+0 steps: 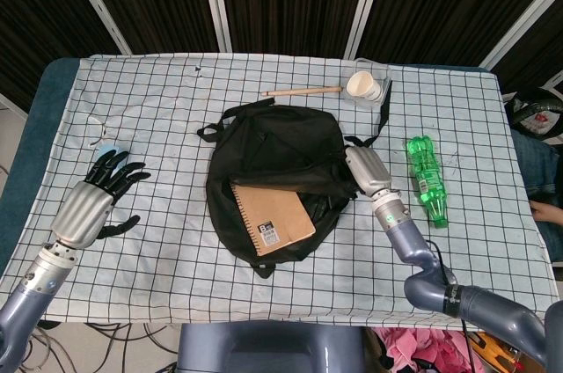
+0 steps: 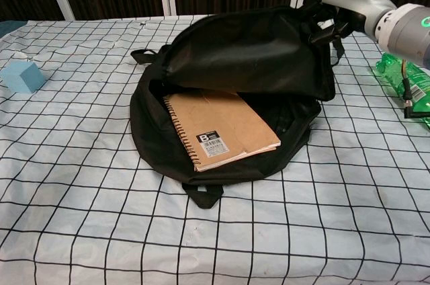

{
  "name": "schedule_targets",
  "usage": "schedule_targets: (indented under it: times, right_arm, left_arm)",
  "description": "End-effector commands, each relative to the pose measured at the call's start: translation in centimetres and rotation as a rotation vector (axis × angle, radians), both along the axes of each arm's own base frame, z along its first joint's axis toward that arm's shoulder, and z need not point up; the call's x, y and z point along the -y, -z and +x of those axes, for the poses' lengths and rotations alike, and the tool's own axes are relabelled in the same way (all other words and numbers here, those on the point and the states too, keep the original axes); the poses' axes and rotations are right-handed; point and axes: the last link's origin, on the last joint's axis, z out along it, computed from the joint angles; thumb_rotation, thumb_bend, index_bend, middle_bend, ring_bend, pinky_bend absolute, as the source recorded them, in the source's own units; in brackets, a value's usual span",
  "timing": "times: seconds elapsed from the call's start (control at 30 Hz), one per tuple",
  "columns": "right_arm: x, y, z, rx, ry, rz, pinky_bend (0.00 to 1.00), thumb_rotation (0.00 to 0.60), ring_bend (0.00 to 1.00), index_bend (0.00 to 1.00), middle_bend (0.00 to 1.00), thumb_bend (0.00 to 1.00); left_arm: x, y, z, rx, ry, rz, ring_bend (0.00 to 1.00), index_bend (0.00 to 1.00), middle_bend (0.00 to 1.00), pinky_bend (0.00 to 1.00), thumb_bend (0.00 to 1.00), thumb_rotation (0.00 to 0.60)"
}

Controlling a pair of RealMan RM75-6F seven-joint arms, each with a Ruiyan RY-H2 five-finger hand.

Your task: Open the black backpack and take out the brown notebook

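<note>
Now my right hand (image 2: pixel 336 4) grips the top flap of the black backpack (image 1: pixel 274 151) and holds it up, and the brown notebook (image 2: pixel 222 127) lies half out of the bag's mouth. My left hand (image 1: pixel 98 197) hangs open, well left of the backpack, holding nothing. I think I should keep the flap high and bring that hand to the notebook's near edge, then slide it out flat.

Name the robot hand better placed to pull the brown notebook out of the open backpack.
Left. The right robot hand grips the backpack flap, holding it up off the notebook. The left robot hand hangs open and holds nothing, beside the blue cube, with bare cloth between it and the notebook.
</note>
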Motion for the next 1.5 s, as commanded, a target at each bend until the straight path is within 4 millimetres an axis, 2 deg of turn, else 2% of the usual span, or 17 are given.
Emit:
schedule_targets:
  times: [0.03, 0.23, 0.4, 0.7, 0.9, 1.23, 1.5]
  right_arm:
    - [1.7, -0.9, -0.4, -0.006, 0.022, -0.033, 0.1, 0.6, 0.39, 0.82, 0.66, 0.62]
    - [3.2, -1.5, -0.7, -0.011, 0.033, -0.078, 0.1, 0.6, 0.39, 0.82, 0.65, 0.6]
    - [4.3, -1.9, -0.9, -0.008, 0.062, -0.079, 0.1, 0.6, 0.39, 0.82, 0.64, 0.6]
    - [3.8, -1.3, -1.3, -0.037, 0.079, -0.05, 0.1, 0.6, 0.39, 0.82, 0.63, 0.6]
    - [3.5, -1.2, -1.3, -0.037, 0.09, -0.068, 0.1, 0.6, 0.39, 0.82, 0.63, 0.6]
    - [3.3, -1.7, -2.0, -0.041, 0.133, -0.109, 0.1, 0.6, 0.39, 0.82, 0.63, 0.6]
    - [3.2, -2.2, -2.5, -0.035, 0.148, -0.128, 0.1, 0.6, 0.39, 0.82, 0.63, 0.6]
  left_arm:
    - [-0.1, 1.2, 0.6, -0.035, 0.02, -0.04, 0.03, 0.23, 0.19, 0.06, 0.18, 0.6]
    - [-0.5, 4.3, 1.7, -0.098, 0.056, -0.124, 0.03, 0.23, 0.19, 0.07, 0.15, 0.6]
    - [-1.8, 6.8, 3.5, -0.105, 0.098, -0.16, 0.03, 0.23, 0.19, 0.07, 0.14, 0.6]
    - [-3.9, 10.7, 5.9, -0.097, 0.144, -0.227, 0.05, 0.25, 0.21, 0.12, 0.1, 0.6]
    - [-4.2, 13.2, 7.3, -0.052, 0.176, -0.29, 0.05, 0.25, 0.22, 0.14, 0.08, 0.6]
    - [-4.0, 16.7, 7.9, -0.086, 0.2, -0.387, 0.05, 0.25, 0.23, 0.14, 0.07, 0.6]
    - [-3.7, 18.5, 7.9, -0.132, 0.23, -0.394, 0.06, 0.25, 0.23, 0.14, 0.07, 0.6]
